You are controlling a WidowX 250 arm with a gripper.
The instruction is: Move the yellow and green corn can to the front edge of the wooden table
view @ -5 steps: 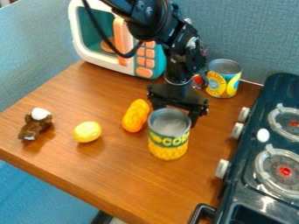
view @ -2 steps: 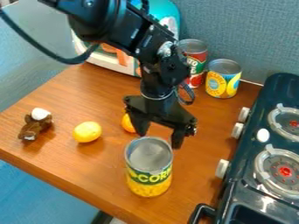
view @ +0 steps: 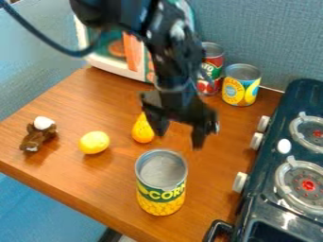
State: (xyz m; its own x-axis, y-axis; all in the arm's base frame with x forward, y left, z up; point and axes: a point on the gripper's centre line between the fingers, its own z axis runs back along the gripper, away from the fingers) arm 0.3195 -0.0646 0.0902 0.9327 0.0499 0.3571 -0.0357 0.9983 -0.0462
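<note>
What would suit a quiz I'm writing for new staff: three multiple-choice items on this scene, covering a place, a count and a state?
1. Where is the green-and-yellow can?
A) On the stove
B) On the table
C) In the microwave

2. How many cans are there?
A) One
B) Two
C) Three

3. How is the gripper?
A) Open and empty
B) Shut on a lemon
C) Holding a can

1 B: its base rests on the wood.
2 C: it, a red can and a blue-and-yellow can.
3 A: its fingers are apart, nothing between them.
</note>
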